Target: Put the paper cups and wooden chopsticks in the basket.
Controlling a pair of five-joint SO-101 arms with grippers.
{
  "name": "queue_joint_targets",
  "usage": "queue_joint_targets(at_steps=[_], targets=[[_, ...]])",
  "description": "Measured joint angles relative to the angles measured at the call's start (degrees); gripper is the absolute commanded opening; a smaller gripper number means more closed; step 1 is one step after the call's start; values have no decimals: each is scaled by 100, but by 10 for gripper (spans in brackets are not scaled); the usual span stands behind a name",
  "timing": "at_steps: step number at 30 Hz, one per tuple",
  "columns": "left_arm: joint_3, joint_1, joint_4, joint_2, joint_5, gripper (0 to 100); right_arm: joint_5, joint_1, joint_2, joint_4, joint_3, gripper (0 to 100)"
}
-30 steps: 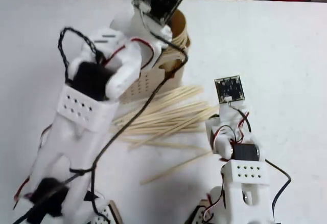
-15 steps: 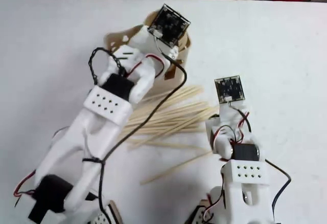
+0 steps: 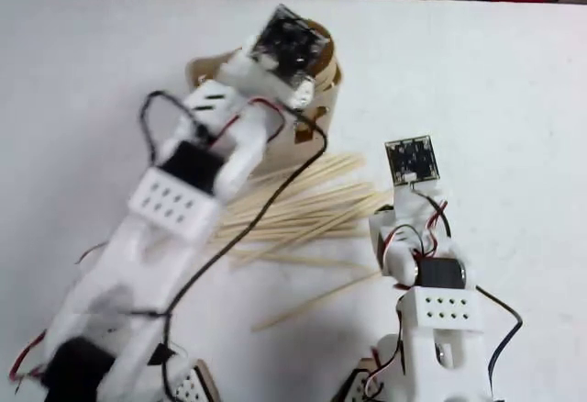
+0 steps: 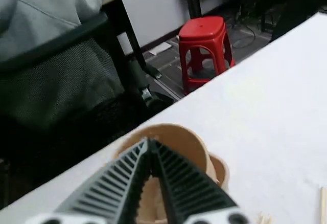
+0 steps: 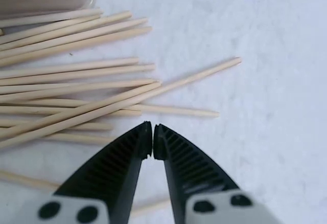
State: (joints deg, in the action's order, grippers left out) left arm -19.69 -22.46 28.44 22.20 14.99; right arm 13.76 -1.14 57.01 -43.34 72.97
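Note:
Many wooden chopsticks [image 3: 293,207] lie in a loose fan on the white table, just below the tan perforated basket [image 3: 323,90]. My left arm stretches from the lower left up to the basket, its wrist over the basket's mouth. In the left wrist view the left gripper [image 4: 149,146] is shut and empty, just above a round tan rim [image 4: 191,134]; whether that is the basket or a cup inside I cannot tell. The right gripper [image 5: 153,140] is shut with nothing in it, hovering over the near ends of the chopsticks [image 5: 76,83].
One chopstick [image 3: 316,301] lies apart, lower down between the two arms. The table edge runs along the back, with a red stool [image 4: 205,45] and a dark chair beyond it. Open white tabletop [image 3: 514,127] lies right of the pile.
My left arm has risen a little and swung left, its wrist still over the basket. The right arm and the chopsticks have stayed put.

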Motion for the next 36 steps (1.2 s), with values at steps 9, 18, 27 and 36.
queue_joint_targets(at_steps=[9,18,27,36], targets=[[0,598,1231,1767,536,24,0,0,0,0,0,24],[-62,2013,3402,2857,545,24,0,0,0,0,0,24],[-1591,2831,3780,4105,545,24,0,0,0,0,0,25],[-4563,3578,2743,5908,545,24,0,0,0,-791,-791,25]])
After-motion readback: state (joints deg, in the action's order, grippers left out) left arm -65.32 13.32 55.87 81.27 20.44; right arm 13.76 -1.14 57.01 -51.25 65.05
